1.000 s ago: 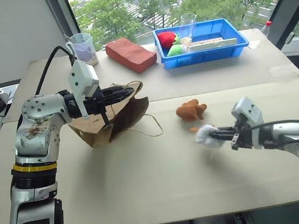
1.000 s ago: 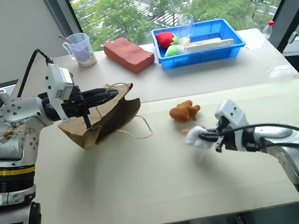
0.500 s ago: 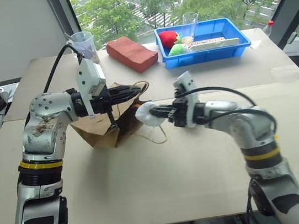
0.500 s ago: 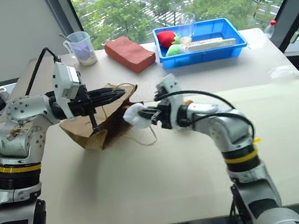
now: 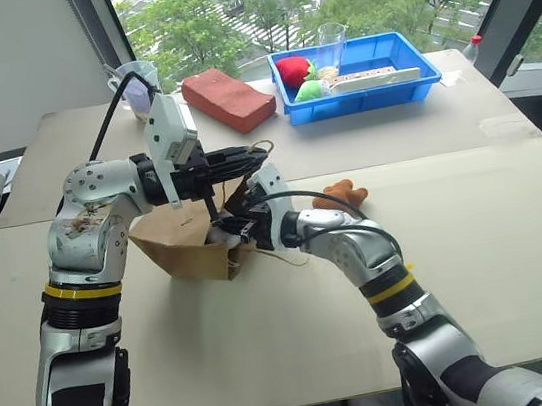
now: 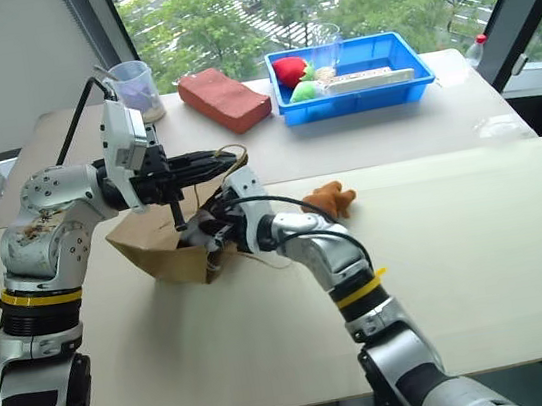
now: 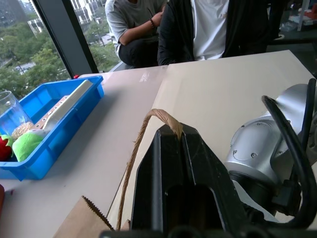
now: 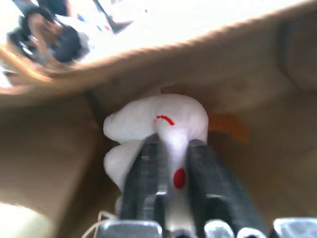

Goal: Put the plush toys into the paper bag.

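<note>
At the far left of the pale beige desk (image 5: 516, 219) stands a clear plastic measuring cup (image 5: 136, 84) with a handle. Just right of it, also at the far edge, lies a reddish-brown brick-shaped block (image 5: 227, 99).

Nearer, left of centre, the tan kraft-paper bag (image 5: 189, 250) sits on the desk with its mouth turned to the right. The left tool (image 5: 244, 153) points level to the right above the bag; its two black fingers are clenched on the bag's thin looped paper-cord handle (image 7: 168, 122), holding the upper lip of the mouth up.

The right tool (image 8: 171, 144) reaches leftward into the open mouth of the bag. In the right wrist view its fingers grasp the round white plush toy (image 8: 156, 121), which sits inside the bag with brown paper walls all round it. A small red mark shows on the toy's white surface.

Just right of the bag and beside the right forearm, the orange-brown fuzzy plush animal (image 5: 343, 194) lies on the desk, outside the bag.

At the far right of centre a blue plastic tray (image 5: 406, 83) holds a red soft toy (image 5: 294, 68), a green soft toy (image 5: 313, 89) and a clear glass (image 5: 332, 41).

In the left wrist view, two people (image 7: 198, 29) sit beyond the desk's edge.
</note>
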Tool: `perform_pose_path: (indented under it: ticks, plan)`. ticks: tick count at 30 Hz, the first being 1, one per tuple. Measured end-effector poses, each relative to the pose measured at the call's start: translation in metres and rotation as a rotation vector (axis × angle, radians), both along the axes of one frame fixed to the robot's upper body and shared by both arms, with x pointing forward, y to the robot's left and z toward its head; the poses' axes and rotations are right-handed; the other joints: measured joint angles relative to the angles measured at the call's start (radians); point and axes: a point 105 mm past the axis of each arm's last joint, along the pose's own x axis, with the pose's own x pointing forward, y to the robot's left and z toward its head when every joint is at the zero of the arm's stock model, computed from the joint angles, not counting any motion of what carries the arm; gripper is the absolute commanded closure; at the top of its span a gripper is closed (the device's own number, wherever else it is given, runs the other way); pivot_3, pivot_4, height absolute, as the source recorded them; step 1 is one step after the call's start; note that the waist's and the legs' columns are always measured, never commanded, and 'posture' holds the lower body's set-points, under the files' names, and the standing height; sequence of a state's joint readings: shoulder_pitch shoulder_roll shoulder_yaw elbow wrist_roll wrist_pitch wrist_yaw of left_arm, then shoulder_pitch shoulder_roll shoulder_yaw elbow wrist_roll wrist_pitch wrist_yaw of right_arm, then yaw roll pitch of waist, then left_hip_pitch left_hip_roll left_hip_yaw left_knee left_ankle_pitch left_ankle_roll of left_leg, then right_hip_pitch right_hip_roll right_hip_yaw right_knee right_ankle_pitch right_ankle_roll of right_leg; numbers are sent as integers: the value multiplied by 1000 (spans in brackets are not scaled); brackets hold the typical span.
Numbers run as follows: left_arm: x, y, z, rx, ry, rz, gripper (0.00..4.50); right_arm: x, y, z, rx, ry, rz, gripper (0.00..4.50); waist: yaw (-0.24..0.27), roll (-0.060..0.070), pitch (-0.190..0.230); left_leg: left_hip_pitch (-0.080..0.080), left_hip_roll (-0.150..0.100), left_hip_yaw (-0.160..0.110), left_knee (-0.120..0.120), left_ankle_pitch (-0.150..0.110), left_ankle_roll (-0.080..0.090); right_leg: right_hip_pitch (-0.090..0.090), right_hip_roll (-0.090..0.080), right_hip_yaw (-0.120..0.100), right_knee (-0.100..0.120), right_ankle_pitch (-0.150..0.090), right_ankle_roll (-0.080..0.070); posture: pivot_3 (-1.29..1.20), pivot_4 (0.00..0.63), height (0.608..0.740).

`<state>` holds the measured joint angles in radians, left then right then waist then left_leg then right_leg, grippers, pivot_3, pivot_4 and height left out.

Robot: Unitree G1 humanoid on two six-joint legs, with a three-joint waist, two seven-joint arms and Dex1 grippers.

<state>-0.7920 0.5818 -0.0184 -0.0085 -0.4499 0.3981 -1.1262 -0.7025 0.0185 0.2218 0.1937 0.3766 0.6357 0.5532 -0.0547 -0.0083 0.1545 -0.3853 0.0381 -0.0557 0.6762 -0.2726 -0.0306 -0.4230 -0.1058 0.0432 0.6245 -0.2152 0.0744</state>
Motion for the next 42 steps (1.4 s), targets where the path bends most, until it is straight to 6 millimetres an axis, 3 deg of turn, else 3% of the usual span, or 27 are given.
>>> perform_pose_path:
  ticks: [7, 8, 11, 18, 21, 24, 38, 42]
  plan:
    - [1, 1, -1, 1, 2, 1, 4500, -14, -23, 0, 25, -64, 64, 158, -1, 0, 0, 0, 0, 0, 0, 0, 0, 0, 0, 0, 0, 0, 0, 0, 150, 740]
    - [1, 1, -1, 1, 3, 1, 4500, -15, -26, 0, 22, -72, 65, 26, -2, 0, 0, 0, 0, 0, 0, 0, 0, 0, 0, 0, 0, 0, 0, 0, 150, 740]
    - [1, 1, -1, 1, 4, 0, 4500, -12, -49, 2, 2, -99, 28, 26, -2, 0, 0, 0, 0, 0, 0, 0, 0, 0, 0, 0, 0, 0, 0, 0, 150, 740]
    - [1, 3, -1, 7, 5, 3, 4500, 21, -156, 11, -178, -218, -314, 26, 10, 0, 0, 0, 0, 1, 1, 0, 0, 1, 0, 1, -1, 0, 0, 0, 150, 740]
    - [1, 3, -1, 7, 6, 3, 4500, 32, -185, -1, -298, -210, -424, 26, 9, 0, 0, 0, 0, 1, 0, 0, 1, 1, 0, 1, -1, 0, 0, 0, 150, 740]
    - [1, 3, -2, 8, 6, 2, 4500, 37, -200, -23, -381, -147, -470, 26, 7, 0, 0, 0, 0, 1, 0, 0, 1, 1, 0, 1, -1, 0, 0, 0, 150, 740]
    - [0, 5, -4, 16, 7, 5, 4500, 42, -186, -19, -316, -140, -436, 4470, 7, 0, 0, 1, -1, 1, 1, 0, 1, 2, 0, 2, -1, 0, 0, 0, 150, 740]
    - [-1, 5, -4, 18, 3, 4, 4500, 27, -156, -5, -208, -128, -280, 4470, 3, 0, 0, 1, -1, 0, 0, 0, 1, 1, 0, 2, 0, 0, 0, 0, 150, 740]
